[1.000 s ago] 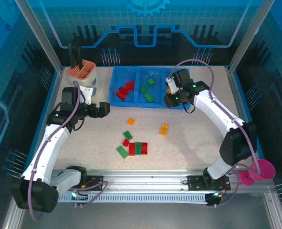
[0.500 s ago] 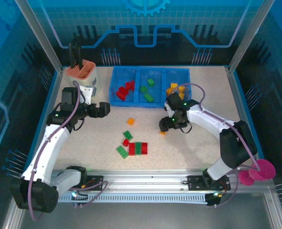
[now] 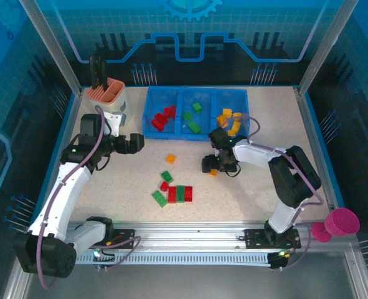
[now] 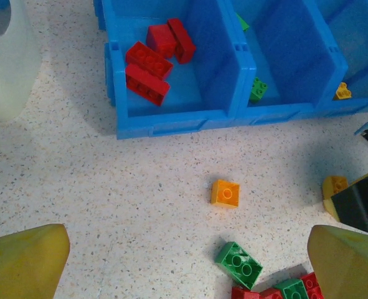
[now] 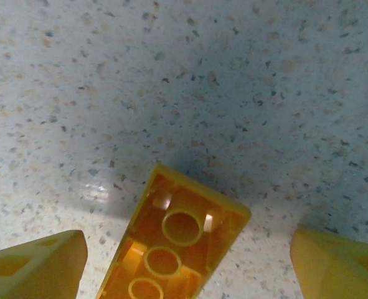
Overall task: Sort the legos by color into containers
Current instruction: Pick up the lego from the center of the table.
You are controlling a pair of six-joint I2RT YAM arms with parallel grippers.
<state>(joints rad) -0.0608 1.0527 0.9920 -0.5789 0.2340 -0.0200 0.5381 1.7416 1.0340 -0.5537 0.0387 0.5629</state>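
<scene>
On the table in the top view, the blue tray (image 3: pixel 171 136) holds red, green and orange legos in separate compartments, and loose legos (image 3: pixel 175 193) lie nearer the arms. The left tool (image 3: pixel 137 142) hangs released, and the right tool (image 3: pixel 211 167) sits low over an orange brick (image 3: pixel 213 172). From the left wrist, its fingers (image 4: pixel 28 258) stand wide apart and empty. From the right wrist, fingers (image 5: pixel 34 261) flank that upturned brick without touching it, so the tool is released.

orange brick (image 5: pixel 171 246) — lower end cut off

Speckled tabletop (image 3: pixel 124 184), blue printed walls (image 3: pixel 246 31), aluminium frame posts (image 3: pixel 50 47)
</scene>
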